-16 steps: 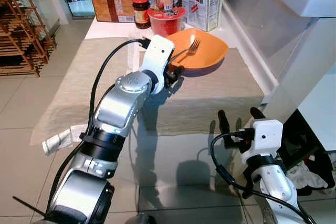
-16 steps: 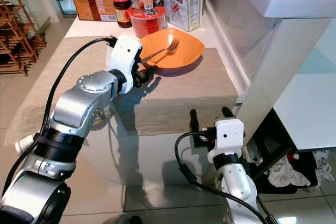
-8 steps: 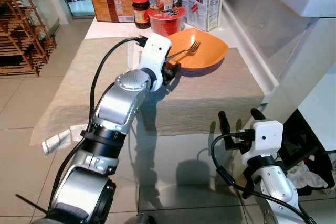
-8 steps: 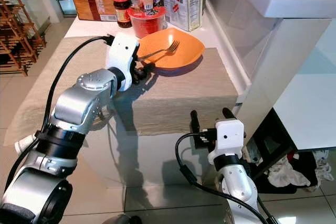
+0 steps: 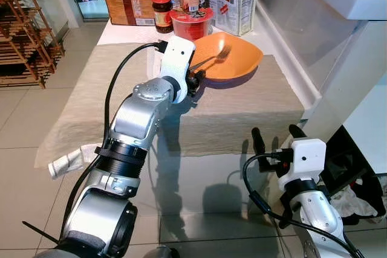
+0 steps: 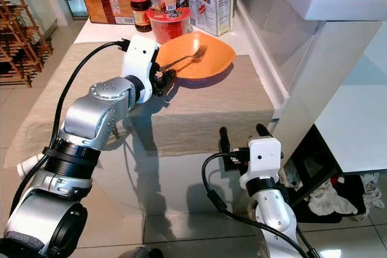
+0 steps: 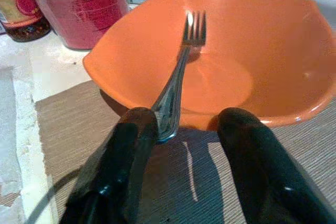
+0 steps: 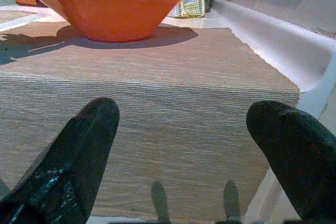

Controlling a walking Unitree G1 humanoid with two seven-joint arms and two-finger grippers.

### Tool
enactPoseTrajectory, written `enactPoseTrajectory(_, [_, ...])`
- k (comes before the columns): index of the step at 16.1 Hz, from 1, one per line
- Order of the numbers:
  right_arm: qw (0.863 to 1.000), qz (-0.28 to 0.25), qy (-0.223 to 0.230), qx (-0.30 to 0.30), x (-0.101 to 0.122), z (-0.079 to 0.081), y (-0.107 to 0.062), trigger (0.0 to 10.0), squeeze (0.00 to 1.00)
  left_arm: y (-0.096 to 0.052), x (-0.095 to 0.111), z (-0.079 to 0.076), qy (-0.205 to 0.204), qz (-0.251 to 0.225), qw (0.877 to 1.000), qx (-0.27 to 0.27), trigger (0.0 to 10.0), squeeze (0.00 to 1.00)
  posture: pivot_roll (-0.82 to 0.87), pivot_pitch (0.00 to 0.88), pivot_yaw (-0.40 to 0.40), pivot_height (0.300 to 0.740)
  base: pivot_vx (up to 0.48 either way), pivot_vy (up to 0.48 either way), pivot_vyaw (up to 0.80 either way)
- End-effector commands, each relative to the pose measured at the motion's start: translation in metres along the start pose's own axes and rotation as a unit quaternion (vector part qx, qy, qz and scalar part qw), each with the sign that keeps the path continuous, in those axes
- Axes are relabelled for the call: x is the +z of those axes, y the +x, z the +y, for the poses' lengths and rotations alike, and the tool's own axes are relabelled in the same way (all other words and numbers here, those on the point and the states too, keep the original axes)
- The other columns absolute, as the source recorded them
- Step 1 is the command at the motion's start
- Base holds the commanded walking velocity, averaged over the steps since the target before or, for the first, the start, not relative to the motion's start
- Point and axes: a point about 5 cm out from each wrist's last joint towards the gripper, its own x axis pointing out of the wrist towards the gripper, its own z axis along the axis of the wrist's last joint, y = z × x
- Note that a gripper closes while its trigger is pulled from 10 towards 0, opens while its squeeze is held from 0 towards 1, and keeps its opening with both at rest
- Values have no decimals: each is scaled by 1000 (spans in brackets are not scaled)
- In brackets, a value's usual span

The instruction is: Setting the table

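The left gripper (image 7: 181, 129), fingers spread, touches the handle end of the fork (image 7: 184, 66) lying in the orange bowl (image 7: 273, 61) on the tabletop (image 5: 242, 110), while the right gripper (image 5: 275, 134) waits below with fingers spread.

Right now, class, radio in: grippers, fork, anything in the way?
Left gripper open at bowl rim, fork handle against one finger, tines in bowl. Right gripper open, low, off the table edge. Red tub and jars behind bowl.
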Motion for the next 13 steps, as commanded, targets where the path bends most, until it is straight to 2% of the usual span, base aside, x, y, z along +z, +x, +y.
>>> enactPoseTrajectory(1, [1000,3,-3,-4,0,0,1,10000,0,2,2,2,-7,8,1000,2,0,0,-131,25,53,740,0,0,0])
enactPoseTrajectory(6, [1000,3,-3,-5,0,-1,1,10000,0,2,2,0,-10,7,1000,-1,0,0,-131,25,53,740,0,0,0])
enactPoseTrajectory(13, [1000,3,-5,-4,0,-1,1,10000,0,-4,27,3,-26,-69,997,6,0,0,-131,25,53,740,0,0,0])
